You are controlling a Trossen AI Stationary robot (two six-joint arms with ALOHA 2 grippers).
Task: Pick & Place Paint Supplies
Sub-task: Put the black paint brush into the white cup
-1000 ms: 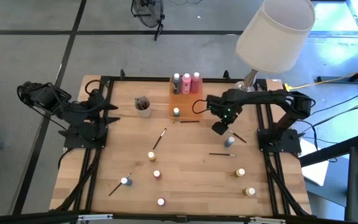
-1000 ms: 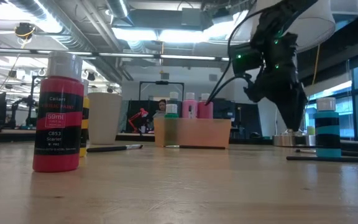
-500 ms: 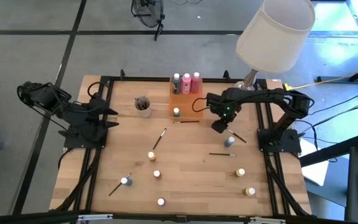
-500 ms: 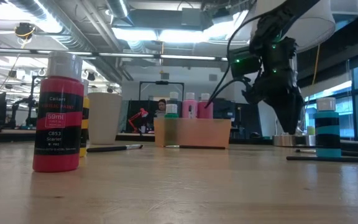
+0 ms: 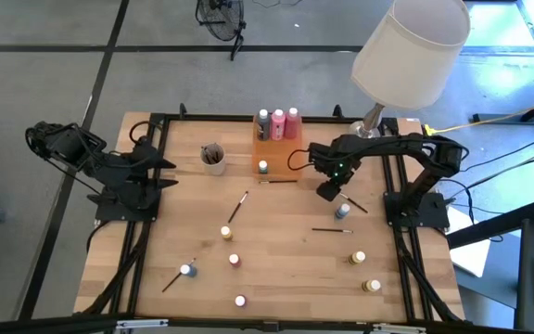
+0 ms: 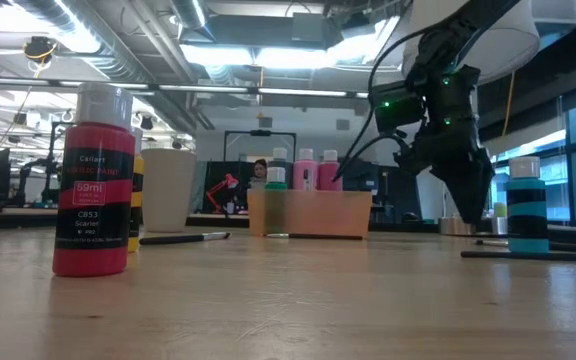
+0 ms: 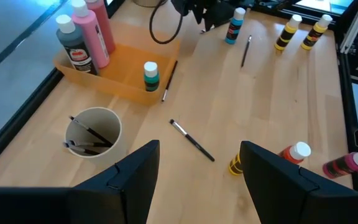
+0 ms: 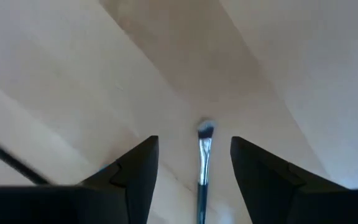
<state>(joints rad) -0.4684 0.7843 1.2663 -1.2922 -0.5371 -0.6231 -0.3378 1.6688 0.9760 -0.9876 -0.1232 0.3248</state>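
Observation:
My right gripper (image 5: pixel 327 192) points down, open, low over the table right of the orange tray (image 5: pixel 290 153). A thin dark paintbrush (image 8: pixel 202 167) lies on the wood between its fingers, untouched, bristle end (image 8: pixel 205 130) just past them. A blue pot (image 5: pixel 343 211) stands close by. Three tall bottles (image 5: pixel 278 122) and a green pot (image 5: pixel 263 167) stand in the tray. Other brushes (image 5: pixel 237 206) and small pots (image 5: pixel 225 232) are scattered on the table. My left gripper (image 5: pixel 168 165) waits open, raised, at the left edge.
A white cup (image 5: pixel 213 158) holding brushes stands left of the tray. A lamp with a white shade (image 5: pixel 411 46) rises at the far right corner. Pots (image 5: pixel 358 258) stand toward the near right, and a brush (image 5: pixel 330 230) lies near the blue pot. Bare wood lies between them.
My right gripper has sunk slightly toward the brush on the table, staying open and pointing down.

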